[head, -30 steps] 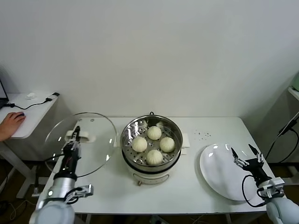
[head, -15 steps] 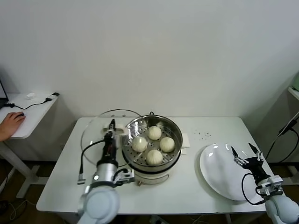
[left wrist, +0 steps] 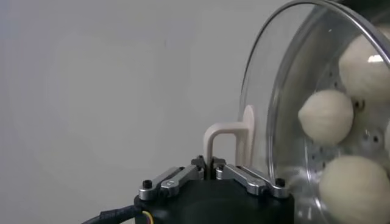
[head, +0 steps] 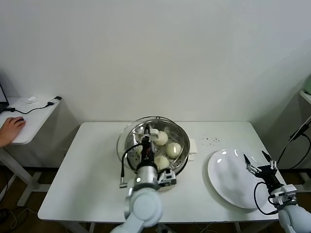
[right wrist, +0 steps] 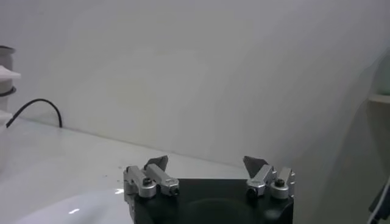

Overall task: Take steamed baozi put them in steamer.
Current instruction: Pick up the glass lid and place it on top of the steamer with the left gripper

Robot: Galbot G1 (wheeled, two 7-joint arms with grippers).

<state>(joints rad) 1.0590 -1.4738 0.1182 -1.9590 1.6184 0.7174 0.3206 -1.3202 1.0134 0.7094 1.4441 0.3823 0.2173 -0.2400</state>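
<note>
Several cream-white steamed baozi lie in the shiny steamer at the table's middle. My left gripper is shut on the white handle of the round glass lid. It holds the lid tilted over the steamer's left part. In the left wrist view the baozi show through the lid, beyond my left gripper. My right gripper stands open and holds nothing over the flat white plate at the right; its jaws are wide apart.
A white handle sticks out at the steamer's right side, with dark specks on the table beyond it. A person's hand rests on a side table at the far left. My left arm hides the steamer's front.
My left arm has carried the glass lid from the table's left side rightwards until it is over the steamer. The right gripper has stayed over the plate.
</note>
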